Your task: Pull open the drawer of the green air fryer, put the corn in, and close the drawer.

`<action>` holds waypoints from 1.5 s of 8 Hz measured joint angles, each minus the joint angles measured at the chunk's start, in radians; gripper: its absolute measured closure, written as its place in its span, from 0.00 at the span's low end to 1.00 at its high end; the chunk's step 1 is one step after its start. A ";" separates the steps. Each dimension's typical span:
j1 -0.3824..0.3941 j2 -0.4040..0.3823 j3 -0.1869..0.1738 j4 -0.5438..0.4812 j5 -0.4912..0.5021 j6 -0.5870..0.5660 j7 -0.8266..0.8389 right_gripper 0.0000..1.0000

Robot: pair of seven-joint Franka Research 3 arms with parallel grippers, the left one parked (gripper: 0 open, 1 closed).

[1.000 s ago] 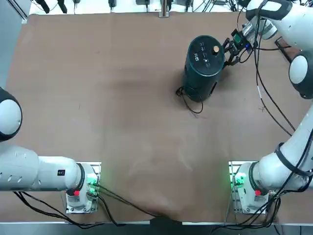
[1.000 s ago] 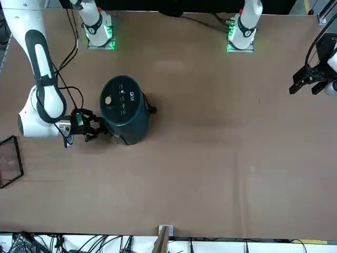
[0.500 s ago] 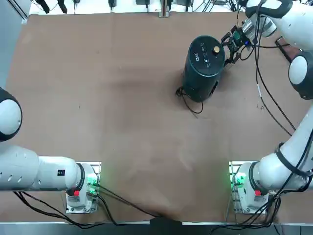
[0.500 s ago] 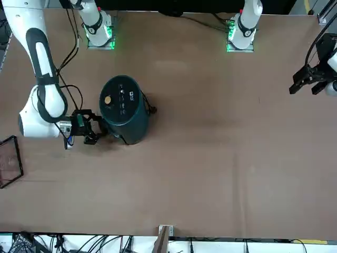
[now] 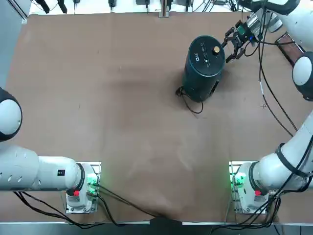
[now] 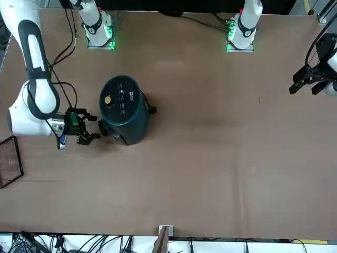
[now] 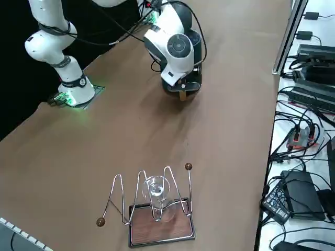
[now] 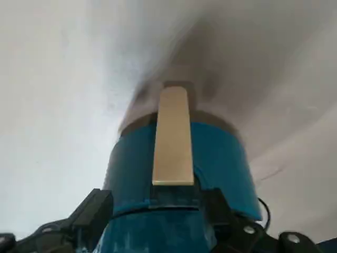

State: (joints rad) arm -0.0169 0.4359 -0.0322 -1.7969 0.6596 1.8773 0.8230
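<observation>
My right gripper (image 8: 159, 196) is released, its fingers spread on either side of the gold-coloured handle (image 8: 174, 137) jutting from the green air fryer (image 5: 204, 68), and it grasps nothing. The fryer stands upright in the far right part of the table (image 5: 122, 122), with me on its right side. Its thin black cord (image 5: 188, 103) loops out on the side nearer my bases. Farther to my right, beyond the gripper, lies a dark-framed tray (image 7: 159, 227), partly hidden by my arm from overhead; a bent-wire rack (image 7: 123, 201) with wooden balls and a clear glass (image 7: 157, 191) stand at it, so that side is the crowded one. Loose black cables (image 5: 260, 73) hang along my right arm (image 5: 293, 147), between gripper and base. Past the table's far edge, a white surface (image 7: 327, 34) carries dark boxes (image 7: 298, 196) and tangled wires. Wide bare tabletop opens left of the fryer, and more lies between it and my bases; a narrower strip separates it from the far edge.
</observation>
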 joint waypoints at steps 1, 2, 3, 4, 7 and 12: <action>-0.008 -0.021 0.000 0.005 -0.041 -0.014 -0.001 0.00; -0.010 -0.048 0.000 0.019 -0.093 -0.024 -0.007 0.00; -0.010 -0.080 0.001 0.039 -0.149 -0.039 -0.027 0.00; -0.009 -0.116 0.002 0.061 -0.204 -0.062 -0.083 0.00; -0.008 -0.236 0.004 0.090 -0.399 -0.093 -0.359 0.00; -0.007 -0.428 0.011 0.097 -0.637 -0.161 -0.751 0.00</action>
State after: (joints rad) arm -0.0235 0.0074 -0.0217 -1.6995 0.0224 1.7166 0.0723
